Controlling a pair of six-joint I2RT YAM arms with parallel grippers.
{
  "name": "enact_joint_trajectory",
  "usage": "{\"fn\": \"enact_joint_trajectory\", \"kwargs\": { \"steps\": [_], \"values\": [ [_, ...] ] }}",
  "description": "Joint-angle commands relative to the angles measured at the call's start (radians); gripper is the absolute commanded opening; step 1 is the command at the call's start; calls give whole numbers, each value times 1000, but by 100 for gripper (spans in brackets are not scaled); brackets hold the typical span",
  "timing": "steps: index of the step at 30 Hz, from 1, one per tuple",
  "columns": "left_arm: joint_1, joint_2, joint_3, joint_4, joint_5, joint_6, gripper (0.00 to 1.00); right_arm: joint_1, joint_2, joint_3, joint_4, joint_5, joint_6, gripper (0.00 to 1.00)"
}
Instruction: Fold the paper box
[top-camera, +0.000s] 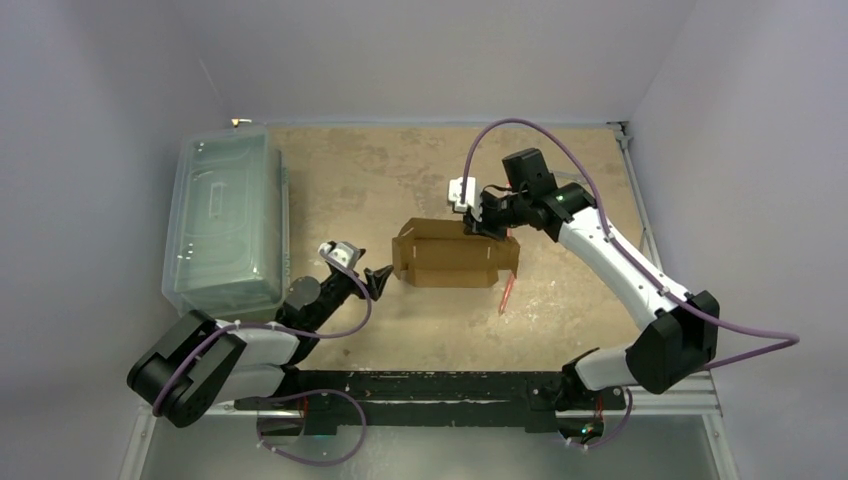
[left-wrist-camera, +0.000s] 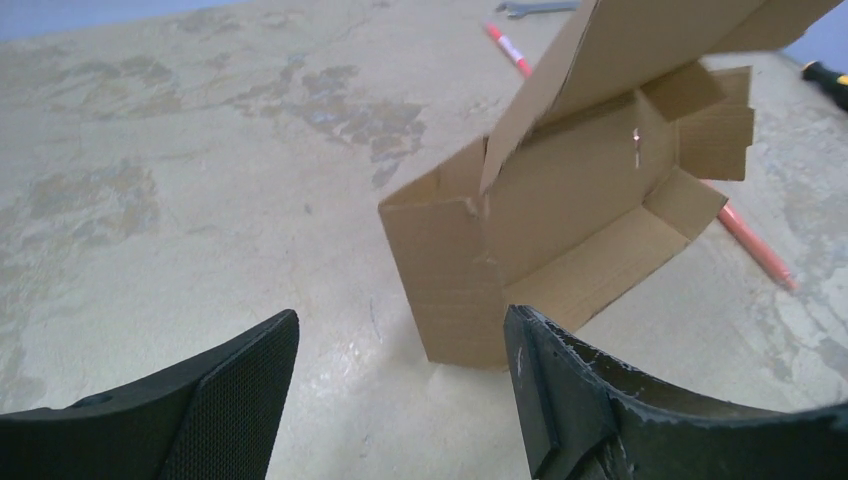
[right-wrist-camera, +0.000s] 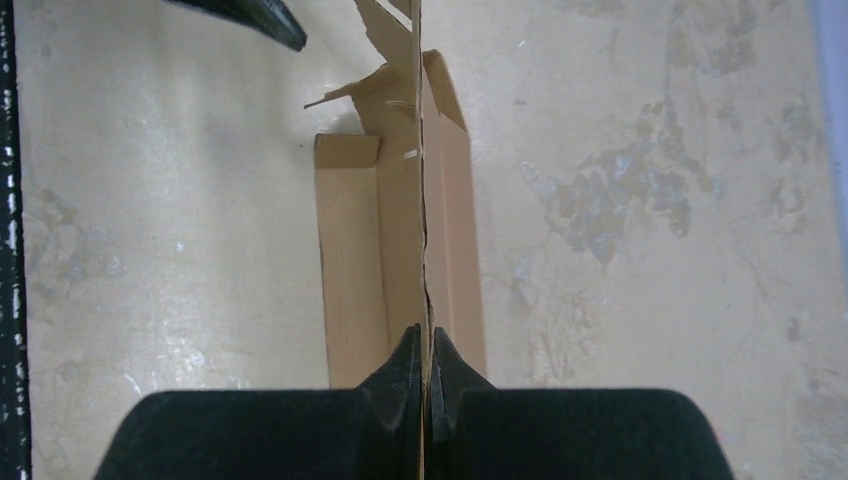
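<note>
The paper box (top-camera: 455, 258) is brown corrugated cardboard, partly folded, lying mid-table with its walls raised. My right gripper (top-camera: 483, 226) is shut on the upright back panel at the box's right end; in the right wrist view (right-wrist-camera: 425, 345) the thin cardboard edge runs straight up from between the pinched fingertips. My left gripper (top-camera: 378, 278) stands open just left of the box, touching nothing. In the left wrist view (left-wrist-camera: 400, 330) the paper box (left-wrist-camera: 560, 220) lies a short way ahead, its near corner between the fingers' lines, its lid flap lifted.
A large clear plastic bin (top-camera: 225, 220) sits along the left edge of the table. A thin red pen (top-camera: 507, 290) lies right of the box's front; in the left wrist view the red pen (left-wrist-camera: 755, 245) runs behind the box. A black rail (top-camera: 420, 385) crosses the near edge.
</note>
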Motion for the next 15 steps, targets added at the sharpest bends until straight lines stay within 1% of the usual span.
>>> {"fn": "enact_joint_trajectory", "kwargs": {
  "steps": [1, 8, 12, 15],
  "values": [
    [-1, -1, -6, 120, 72, 23, 74, -1, -29, -53, 31, -31, 0, 0],
    [-1, 29, -4, 100, 86, 41, 73, -1, -28, -57, 15, -69, -1, 0],
    [-1, 61, -5, 108, 53, 38, 71, -2, -44, -64, 24, -69, 6, 0],
    [3, 54, 11, 63, 17, 14, 70, -2, -57, -67, 26, -67, 5, 0]
  ]
}}
